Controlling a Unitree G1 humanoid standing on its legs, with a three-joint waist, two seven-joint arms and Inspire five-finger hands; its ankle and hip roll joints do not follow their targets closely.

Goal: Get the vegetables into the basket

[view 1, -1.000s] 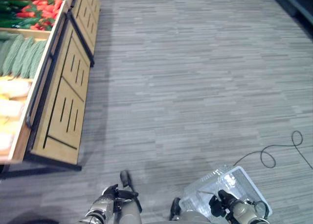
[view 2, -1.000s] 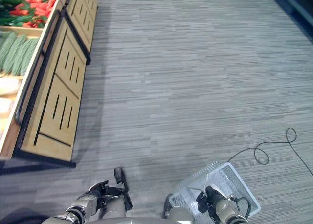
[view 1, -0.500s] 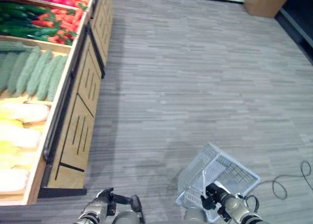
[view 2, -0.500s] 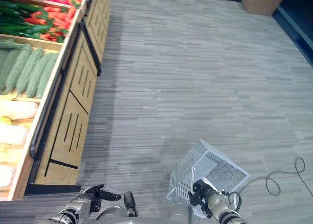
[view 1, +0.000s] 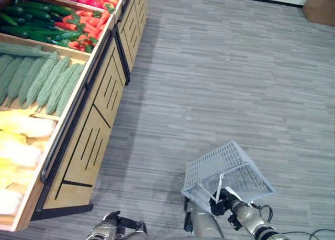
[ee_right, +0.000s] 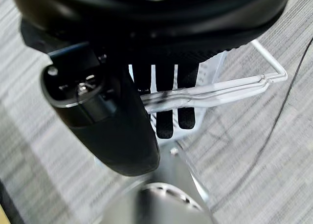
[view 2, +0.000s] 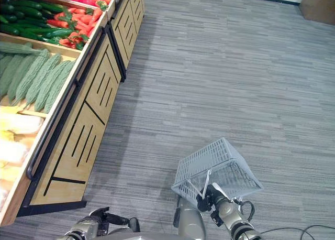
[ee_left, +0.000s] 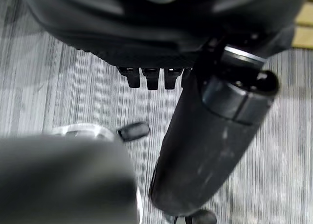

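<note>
Several vegetables (view 1: 44, 83) in wooden stand (view 1: 99, 114) at left, well apart from basket (view 1: 225, 172). Basket hanging tilted over floor (view 1: 235, 83), handle (ee_right: 215, 92) gripped by right robot hand (view 1: 224, 200). Left robot hand (view 2: 102, 218) low, fingers open, empty.

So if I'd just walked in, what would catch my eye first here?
Probably the wooden produce stand on the robot's left, with bins of red peppers, dark green cucumbers, pale green bitter gourds and yellowish vegetables. Then the pale grey plastic basket, hanging tilted from the right hand at lower right over the grey floor.
</note>
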